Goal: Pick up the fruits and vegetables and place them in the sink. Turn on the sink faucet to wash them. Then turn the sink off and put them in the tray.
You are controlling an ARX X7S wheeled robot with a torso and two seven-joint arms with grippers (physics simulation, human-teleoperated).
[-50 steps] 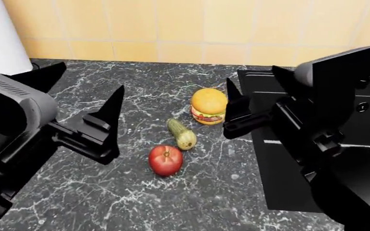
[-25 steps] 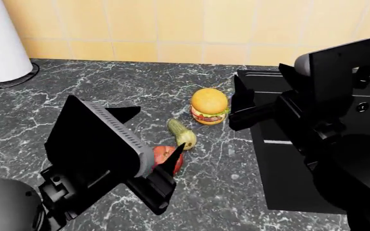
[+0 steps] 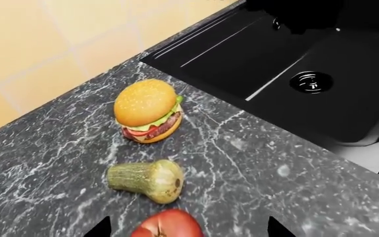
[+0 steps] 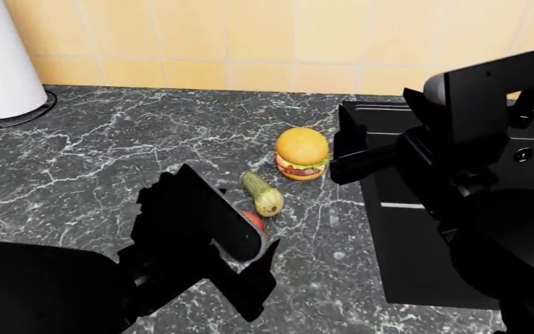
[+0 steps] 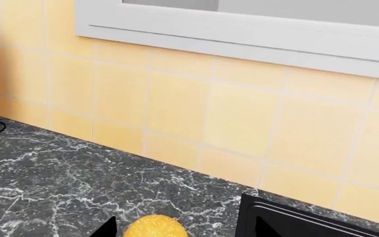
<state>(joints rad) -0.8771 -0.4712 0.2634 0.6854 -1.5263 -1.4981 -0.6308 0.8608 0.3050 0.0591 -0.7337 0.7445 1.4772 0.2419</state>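
- One tomato [image 3: 168,225] lies on the dark marble counter [image 4: 81,160]. In the head view only a sliver of it shows past the left gripper [image 4: 239,275], which hangs right over it.
- One squash [image 4: 263,194] lies on its side just beside the tomato, between it and the burger [image 4: 302,153].
- One burger stands near the sink's edge, apart from the squash.
- One black sink [image 3: 295,74] with one round drain [image 3: 311,81] is set into the counter.
- In the left wrist view the left gripper's two fingertips [image 3: 100,228] stand spread apart on either side of the tomato, not touching it.
- The right gripper [image 4: 341,156] hovers by the sink's edge near the burger, its fingers apart and holding nothing.
- One white paper roll [image 4: 3,59] stands at the back wall.
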